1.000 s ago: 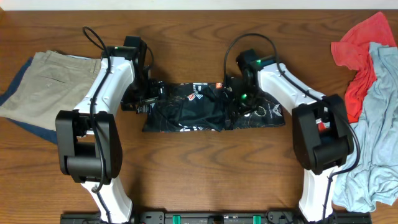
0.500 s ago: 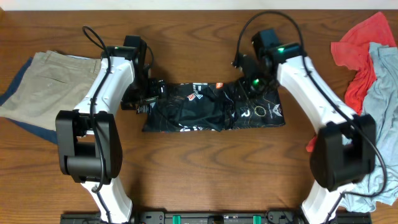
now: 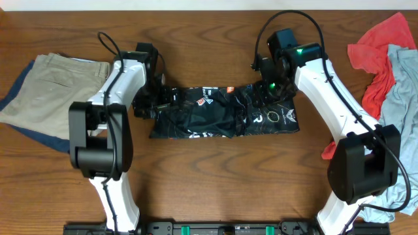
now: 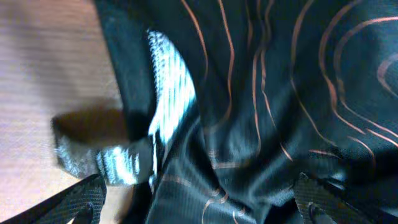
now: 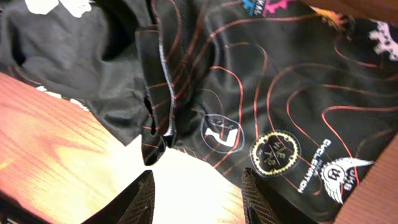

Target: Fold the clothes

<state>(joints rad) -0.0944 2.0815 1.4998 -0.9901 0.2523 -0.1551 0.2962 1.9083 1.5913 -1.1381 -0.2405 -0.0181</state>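
Bench (image 3: 209, 186) carries the black jersey (image 3: 215, 119) at centre, folded into a wide left-to-right strip. It is rumpled mid-span, with orange contour lines and white logos showing. At its left end sits the left claw (image 4: 198, 205), jaws spread wide, fabric lying between them but not pinched. Over the strip's right part hangs the right claw (image 5: 199, 196), jaws apart, gripping nothing.

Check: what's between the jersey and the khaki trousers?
Overhead view: only the left arm, over bare wood table, between the jersey and the khaki trousers.
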